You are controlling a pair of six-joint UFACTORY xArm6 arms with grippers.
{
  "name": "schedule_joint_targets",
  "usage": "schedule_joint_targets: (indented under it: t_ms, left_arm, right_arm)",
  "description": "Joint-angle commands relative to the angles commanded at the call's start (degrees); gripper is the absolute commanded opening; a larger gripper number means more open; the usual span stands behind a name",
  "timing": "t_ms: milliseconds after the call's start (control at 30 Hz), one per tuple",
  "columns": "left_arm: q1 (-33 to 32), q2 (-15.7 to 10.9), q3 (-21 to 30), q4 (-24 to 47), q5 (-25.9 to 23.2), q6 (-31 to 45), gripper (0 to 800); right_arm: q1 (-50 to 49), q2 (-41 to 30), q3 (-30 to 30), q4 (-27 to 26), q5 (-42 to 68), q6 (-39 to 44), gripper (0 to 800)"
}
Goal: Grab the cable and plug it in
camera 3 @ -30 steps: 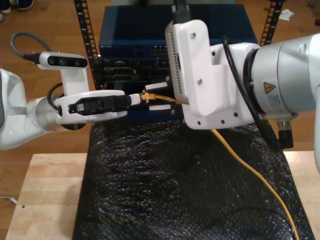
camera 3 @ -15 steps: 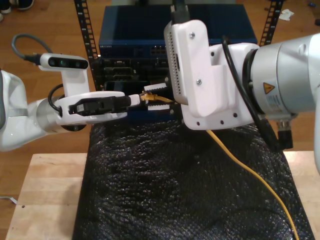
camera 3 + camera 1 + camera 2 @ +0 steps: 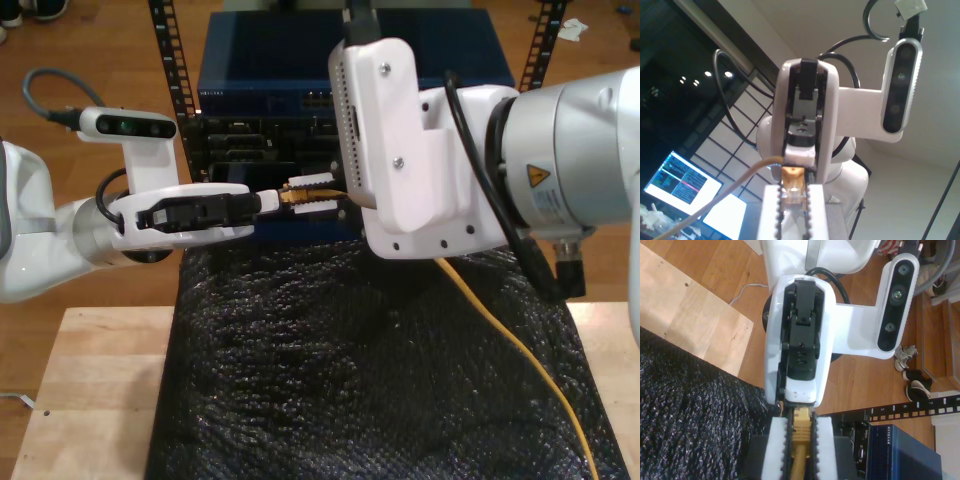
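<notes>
The blue switch (image 3: 260, 75) sits in its rack at the far end, beyond the black mat (image 3: 350, 380). The cable (image 3: 510, 350) runs from the near right across the mat up to the two grippers, which meet just in front of the rack. My second gripper (image 3: 310, 195) is clamped on the yellow boot. My first gripper (image 3: 792, 200) pinches the clear plug (image 3: 792, 192). I'd free one grip before pushing, and keep the plug square to the port.

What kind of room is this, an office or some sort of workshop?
Probably a robotics lab set up for network work: a rack holding blue network gear, a wooden table under black padding, and a yellow cable.
</notes>
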Motion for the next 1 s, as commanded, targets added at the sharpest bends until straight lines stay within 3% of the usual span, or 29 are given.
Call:
schedule_joint_targets:
  t_ms: [100, 167, 200, 233, 267, 433, 600, 833, 1000]
  left_arm:
    - [-0.09, 0.0, 0.0, 0.0, 0.09, 0.0, 30]
    - [-0.09, 0.0, 0.0, 0.0, 0.26, -0.09, 74]
    - [-0.09, 0.0, 0.0, -0.09, 0.44, -0.18, 169]
    - [-0.09, 0.0, 0.09, -0.09, 0.44, -0.26, 314]
    - [-0.09, 0.0, 0.18, -0.18, 0.44, -0.18, 397]
    - [-0.09, 0.09, 0.18, -0.7, 0.09, 0.09, 718]
    - [0.0, -0.09, 0.53, -2.55, -0.7, 0.09, 791]
    - [0.44, -0.7, 0.0, -2.64, -4.57, 0.09, 793]
    - [0.62, -2.73, -0.7, -2.55, -8.09, 0.18, 795]
  right_arm:
    - [0.0, 0.0, 0.0, 0.0, 0.0, 0.09, 26]
    - [0.0, 0.0, 0.09, 0.0, 0.0, 0.18, 18]
    - [0.0, 0.0, 0.0, 0.0, 0.0, 0.18, 13]
    - [0.0, 0.0, 0.09, 0.09, 0.0, 0.18, 7]
    - [0.0, 0.0, 0.0, 0.09, 0.0, 0.18, 3]
    - [0.0, 0.26, 0.0, 1.76, 0.0, 0.18, 2]
    - [-0.26, 0.7, -0.26, 2.02, -0.26, 0.18, 2]
    - [-2.02, 2.2, -0.88, 2.2, -3.43, 2.9, 1]
    - [-8.09, 2.29, -0.88, 2.29, -4.4, 3.87, 1]
